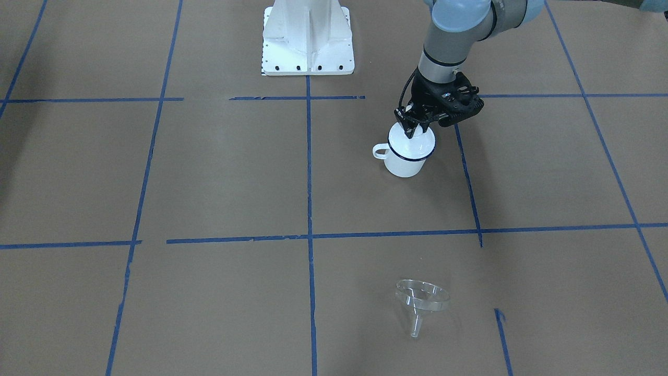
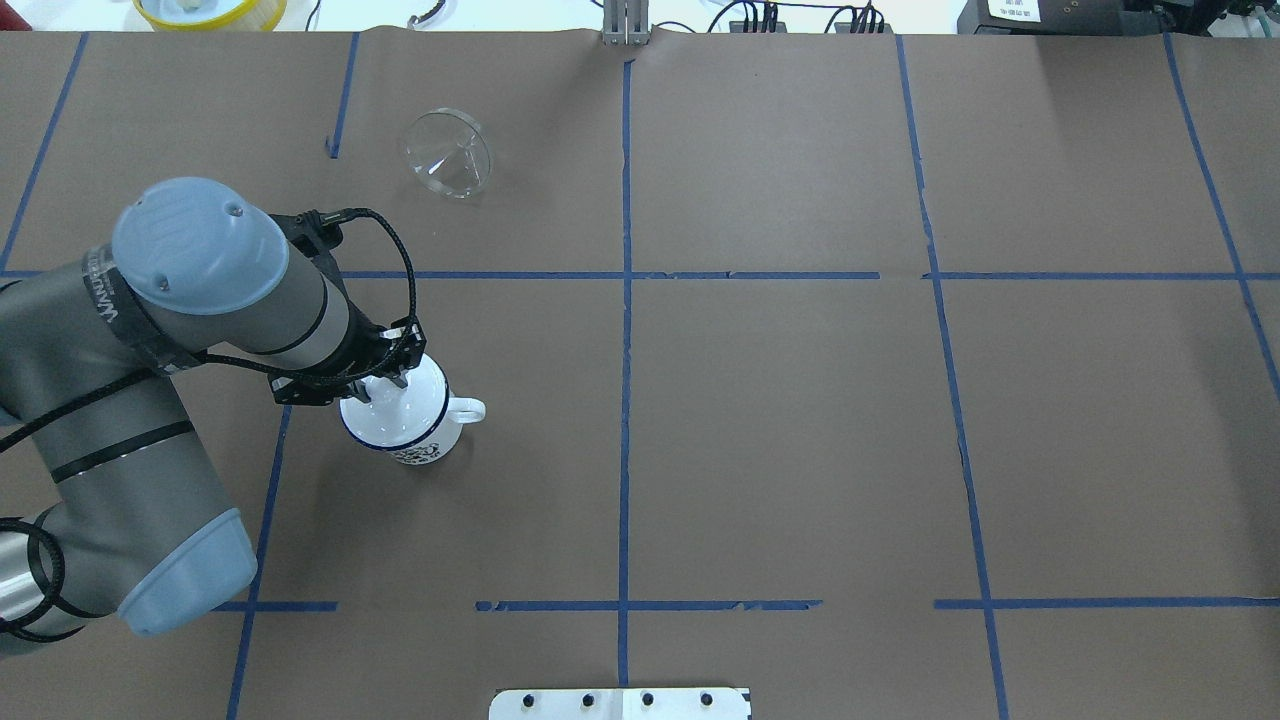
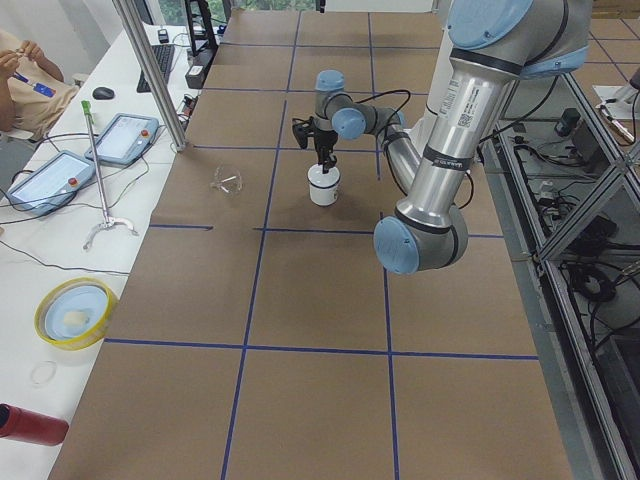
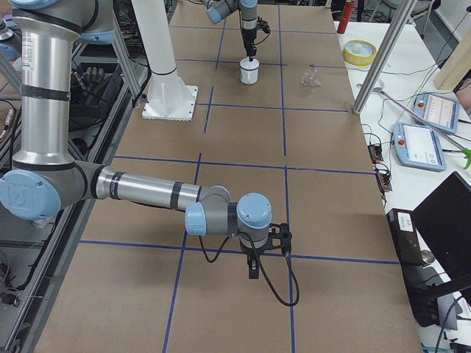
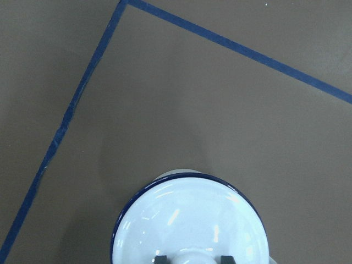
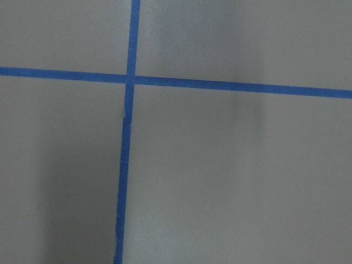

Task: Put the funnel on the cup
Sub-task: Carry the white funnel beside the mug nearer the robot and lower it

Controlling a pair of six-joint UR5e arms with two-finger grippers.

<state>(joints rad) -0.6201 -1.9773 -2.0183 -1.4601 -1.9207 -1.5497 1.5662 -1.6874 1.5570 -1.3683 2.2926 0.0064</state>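
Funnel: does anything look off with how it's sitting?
The funnel lies tipped on its side, rim edge and spout tip on the table, well apart from the cup. No damage shows.

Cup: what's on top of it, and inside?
A white lid caps the cup; the left gripper jaws grip its knob. The lid hides the inside. The funnel lies apart.

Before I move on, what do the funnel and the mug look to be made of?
The funnel looks like clear hard plastic, glossy: the brown table shows through it and its rim catches highlights. The mug looks like white enamelled metal, with a shiny white coat, a thin dark blue rim and a small loop handle. Ceramic cannot be ruled out.
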